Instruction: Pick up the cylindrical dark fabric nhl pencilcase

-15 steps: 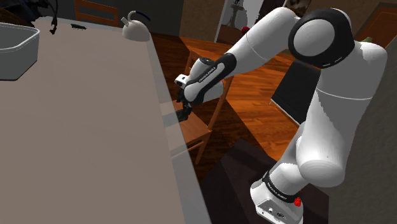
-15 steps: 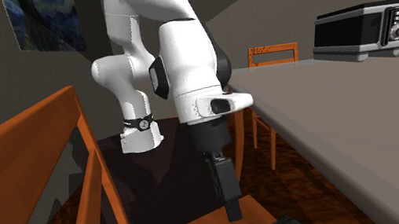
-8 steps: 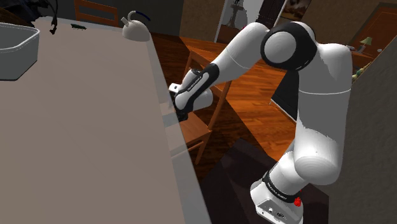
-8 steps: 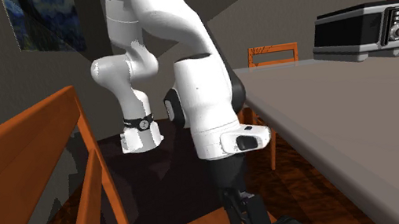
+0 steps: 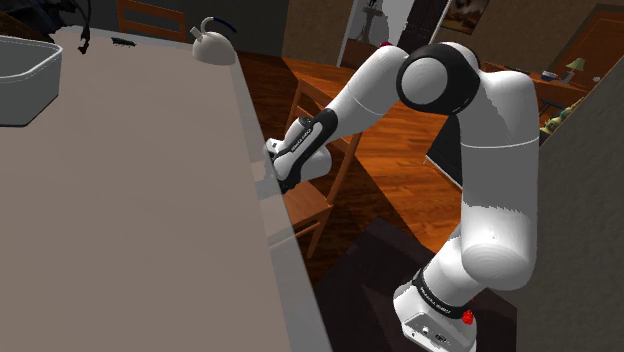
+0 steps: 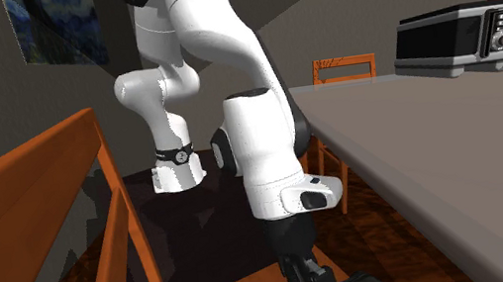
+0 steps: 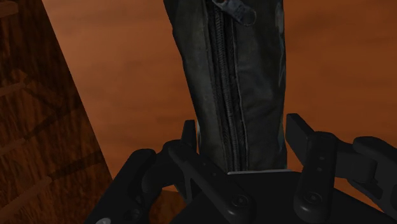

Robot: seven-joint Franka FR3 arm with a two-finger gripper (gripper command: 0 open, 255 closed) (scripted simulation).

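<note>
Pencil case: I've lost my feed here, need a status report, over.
Claw open, straddling dark zippered pencil case. Case lying on wooden chair seat, not lifted. Nothing blocking the grasp.

The grey desk point(image 5: 150, 220) bears a pale grey bin point(image 5: 25, 80) at its far left edge as the shoulder view has it, and a grey kettle point(image 5: 212, 42) near the far corner of its long right edge. A black toaster oven point(image 6: 451, 39) stands well back on it in the second exterior view. A wooden chair point(image 5: 308, 205) is tucked against that long edge. On its orange seat point(image 7: 114, 76) lies the dark pencil case point(image 7: 235, 83), zipper upward.
</note>
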